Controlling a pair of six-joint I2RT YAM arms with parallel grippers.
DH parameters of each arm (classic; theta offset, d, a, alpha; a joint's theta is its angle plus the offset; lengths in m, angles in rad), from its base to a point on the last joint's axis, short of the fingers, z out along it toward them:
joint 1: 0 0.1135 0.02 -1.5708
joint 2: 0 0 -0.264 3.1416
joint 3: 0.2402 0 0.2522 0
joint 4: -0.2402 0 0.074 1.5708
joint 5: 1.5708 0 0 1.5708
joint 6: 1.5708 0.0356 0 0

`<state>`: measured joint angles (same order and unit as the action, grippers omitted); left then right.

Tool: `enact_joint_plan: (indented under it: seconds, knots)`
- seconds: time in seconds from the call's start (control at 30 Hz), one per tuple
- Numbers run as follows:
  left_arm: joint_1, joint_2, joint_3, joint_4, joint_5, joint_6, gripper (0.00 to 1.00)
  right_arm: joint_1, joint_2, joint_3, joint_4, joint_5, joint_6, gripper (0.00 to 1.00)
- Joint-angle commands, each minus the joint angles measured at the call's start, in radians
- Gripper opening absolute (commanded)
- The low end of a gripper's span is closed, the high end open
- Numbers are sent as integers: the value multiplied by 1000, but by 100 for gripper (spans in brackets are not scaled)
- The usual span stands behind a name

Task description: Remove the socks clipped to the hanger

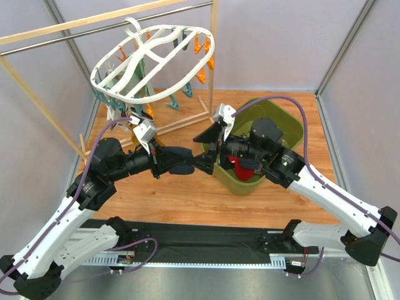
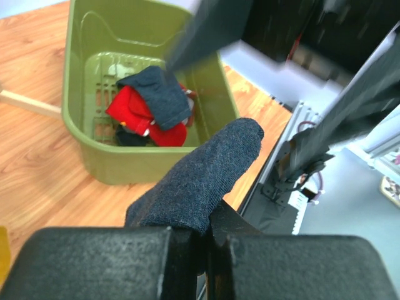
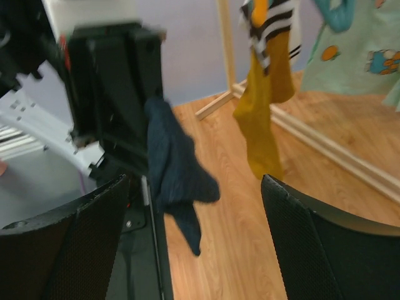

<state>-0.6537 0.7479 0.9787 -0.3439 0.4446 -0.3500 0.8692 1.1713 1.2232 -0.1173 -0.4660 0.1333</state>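
My left gripper (image 2: 206, 230) is shut on a dark grey sock (image 2: 200, 175), which sticks out forward past its jaws. From above, that left gripper (image 1: 164, 160) and the sock (image 1: 182, 161) sit just left of the green bin (image 1: 294, 125). My right gripper (image 3: 194, 187) faces them with its fingers (image 3: 325, 244) spread wide and nothing between them; the dark sock (image 3: 172, 162) hangs just ahead of it. A mustard sock (image 3: 265, 119), a striped sock (image 3: 270, 25) and a mint printed sock (image 3: 356, 59) still hang from the white hanger (image 1: 156, 62).
The green bin (image 2: 87, 119) holds a red sock (image 2: 134, 109) and a dark one (image 2: 162, 94). A wooden and metal rail frame (image 1: 214, 69) carries the hanger. Orange clips (image 1: 200, 47) dangle from it. Grey walls close in both sides.
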Motion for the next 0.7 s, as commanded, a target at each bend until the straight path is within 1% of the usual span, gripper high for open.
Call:
enact_joint_plan:
  seconds: [0.0,0.07,0.17,0.23,0.27,0.3,0.37,0.4,0.43,0.47,0.53,0.57,0.63,0.67]
  knots:
    - [2,-7,58,34,81,-47,0,4,-47,-97,71,-144,-34,87]
    - [2,-4,61,71,109,-72,0,10,-62,-126,74,-167,-35,87]
    - [2,2,60,129,150,-124,0,19,-64,-169,108,-155,-12,85]
    - [3,10,58,164,175,-156,0,25,-53,-186,157,-157,9,79]
    - [3,14,57,170,184,-164,0,25,-52,-191,174,-151,17,75]
    - [2,18,57,177,189,-178,0,25,-50,-195,183,-142,23,60]
    - [3,22,58,180,190,-187,0,25,-58,-224,214,-102,49,39]
    - [2,25,60,174,189,-193,0,24,-65,-240,258,-85,60,13]
    - [3,25,60,168,189,-192,3,24,-87,-261,283,-36,75,0]
    - [2,25,61,160,186,-190,14,24,-100,-296,301,-7,81,0]
    - [2,19,64,125,155,-176,37,13,-125,-315,315,45,88,0]
    - [3,15,67,106,135,-170,52,4,-146,-312,300,94,100,0]
    - [3,1,77,48,71,-141,61,-37,-162,-295,201,150,112,0]
    - [3,-4,80,30,50,-132,72,-54,-182,-286,159,217,115,0]
